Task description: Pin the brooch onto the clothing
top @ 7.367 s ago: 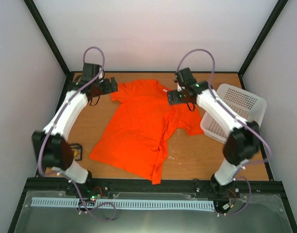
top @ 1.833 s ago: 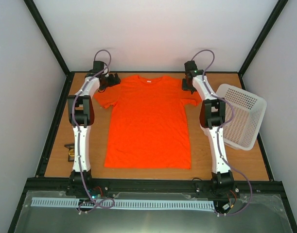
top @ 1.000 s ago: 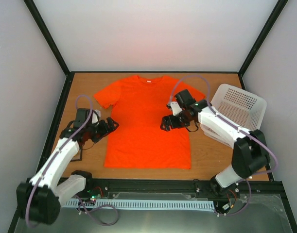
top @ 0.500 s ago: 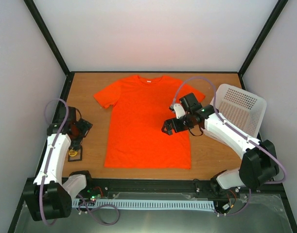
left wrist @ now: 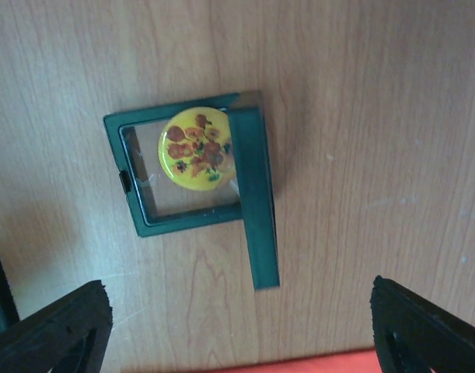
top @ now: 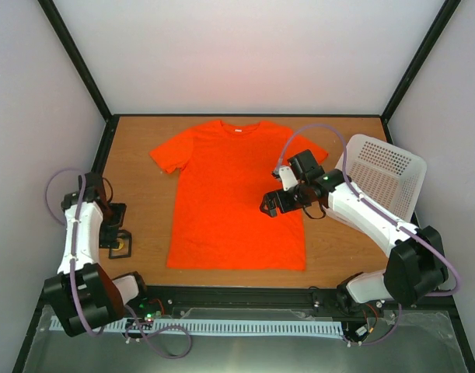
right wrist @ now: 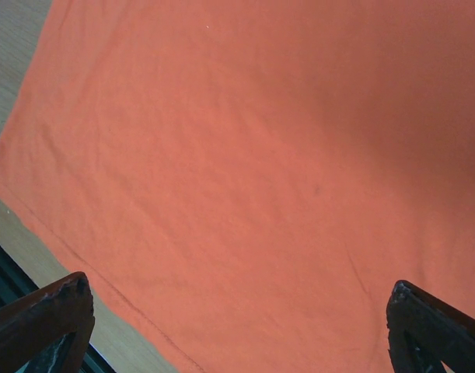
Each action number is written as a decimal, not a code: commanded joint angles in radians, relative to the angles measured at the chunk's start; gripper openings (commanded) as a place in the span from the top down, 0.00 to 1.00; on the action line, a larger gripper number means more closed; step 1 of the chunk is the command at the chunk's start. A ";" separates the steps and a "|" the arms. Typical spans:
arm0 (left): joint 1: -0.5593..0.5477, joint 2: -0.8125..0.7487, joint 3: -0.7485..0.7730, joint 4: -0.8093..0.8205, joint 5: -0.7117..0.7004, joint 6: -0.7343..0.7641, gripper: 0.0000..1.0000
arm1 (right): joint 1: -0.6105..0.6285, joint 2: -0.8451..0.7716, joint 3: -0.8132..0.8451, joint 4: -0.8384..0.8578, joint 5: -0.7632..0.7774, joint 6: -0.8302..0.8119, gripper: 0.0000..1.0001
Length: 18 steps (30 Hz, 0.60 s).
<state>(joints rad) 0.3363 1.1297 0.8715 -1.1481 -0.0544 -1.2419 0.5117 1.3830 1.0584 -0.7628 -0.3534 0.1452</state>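
The clothing (top: 237,194) is an orange T-shirt lying flat in the middle of the table. The brooch (left wrist: 195,148), a round yellow disc with a flower picture, rests inside an open dark square box (left wrist: 144,221) on the wood. In the top view the brooch (top: 119,246) is by the table's left edge. My left gripper (left wrist: 237,342) hovers above the box, open, with nothing between its fingers (left wrist: 50,334). In the top view my left gripper (top: 111,225) stands just behind the box. My right gripper (top: 272,203) hangs open over the shirt's right half; the clothing (right wrist: 245,155) fills its wrist view.
A white perforated basket (top: 385,179) leans at the right side of the table. The box lid (left wrist: 256,210) stands open beside the brooch. A strip of orange fabric (left wrist: 299,365) shows at the bottom of the left wrist view. Black frame rails border the table.
My left gripper has swung down toward the near left and now sits over the box. The right gripper has also shifted above the shirt. The shirt was rumpled before and now lies flat.
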 commanded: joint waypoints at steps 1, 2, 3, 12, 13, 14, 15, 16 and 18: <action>0.074 0.030 -0.032 0.074 0.062 0.013 0.11 | -0.002 -0.001 -0.014 0.012 0.029 -0.010 0.00; 0.073 0.042 -0.035 0.090 0.069 0.011 0.12 | -0.002 -0.002 -0.017 0.015 0.029 -0.011 0.00; 0.074 0.057 -0.038 0.103 0.081 0.010 0.14 | -0.004 -0.001 -0.019 0.016 0.029 -0.013 0.00; 0.075 0.156 -0.025 0.131 0.096 -0.022 0.40 | -0.015 0.021 -0.017 0.018 0.033 -0.026 0.00; 0.076 0.166 -0.016 0.128 0.094 -0.023 0.42 | -0.017 0.024 -0.018 0.020 0.033 -0.026 0.00; 0.076 0.175 -0.006 0.125 0.090 -0.025 0.45 | -0.019 0.026 -0.016 0.021 0.033 -0.026 0.00; 0.075 0.183 0.002 0.121 0.087 -0.026 0.49 | -0.021 0.029 -0.015 0.021 0.033 -0.026 0.00; 0.076 0.191 0.010 0.115 0.087 -0.030 0.53 | -0.023 0.033 -0.014 0.023 0.032 -0.026 0.00; 0.075 0.199 0.017 0.110 0.096 -0.032 0.59 | -0.028 0.036 -0.014 0.026 0.030 -0.026 0.00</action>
<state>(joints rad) 0.4076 1.3136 0.8368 -1.0294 0.0341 -1.2556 0.4961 1.4033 1.0451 -0.7578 -0.3283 0.1333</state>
